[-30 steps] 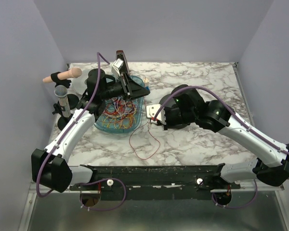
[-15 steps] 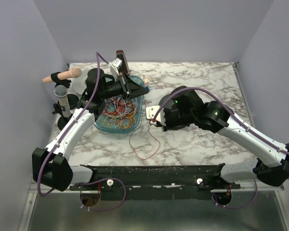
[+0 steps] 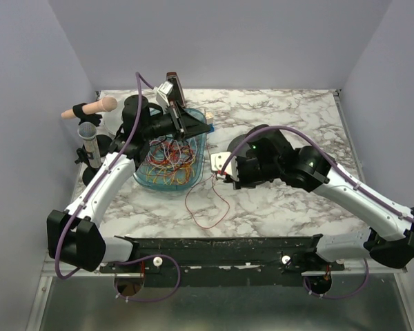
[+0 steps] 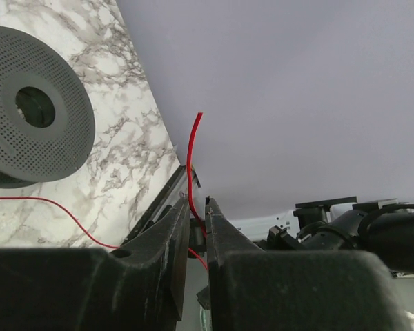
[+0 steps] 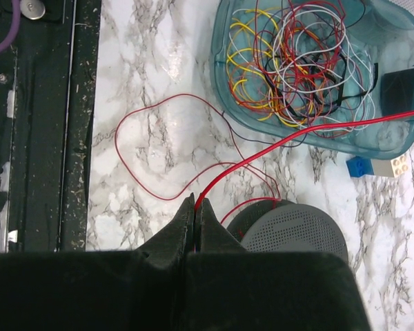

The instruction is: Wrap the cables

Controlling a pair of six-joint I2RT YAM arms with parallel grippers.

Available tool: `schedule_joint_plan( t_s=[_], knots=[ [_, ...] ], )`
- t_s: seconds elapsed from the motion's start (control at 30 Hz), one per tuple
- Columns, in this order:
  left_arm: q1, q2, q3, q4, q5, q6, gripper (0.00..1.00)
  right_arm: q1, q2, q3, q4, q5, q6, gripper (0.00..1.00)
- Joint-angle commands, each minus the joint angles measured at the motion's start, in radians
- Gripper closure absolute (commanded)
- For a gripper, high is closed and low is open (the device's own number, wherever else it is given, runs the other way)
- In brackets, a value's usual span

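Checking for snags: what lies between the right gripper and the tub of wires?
Right wrist view: marble table with loops of red wire, one strand pinched by the right gripper, reaching the tub.

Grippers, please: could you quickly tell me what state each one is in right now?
Left gripper: closing on a red cable, its end poking past the jaws.
Right gripper: shut on the red cable.
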Motion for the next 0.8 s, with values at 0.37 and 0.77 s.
schedule_joint_plan(
  t_s=[0.37,0.77],
  knots=[
    [0.009,-0.019,0.162,-0.514,-0.213,0.563,1.0,-0.133,0.003,-0.102,0.124,-0.157,0.387,0.31],
    [-0.005,-0.076,0.259,-0.838,-0.435,0.923,1.0,-0.366,0.164,-0.185,0.225,0.175,0.568,0.0]
  ],
)
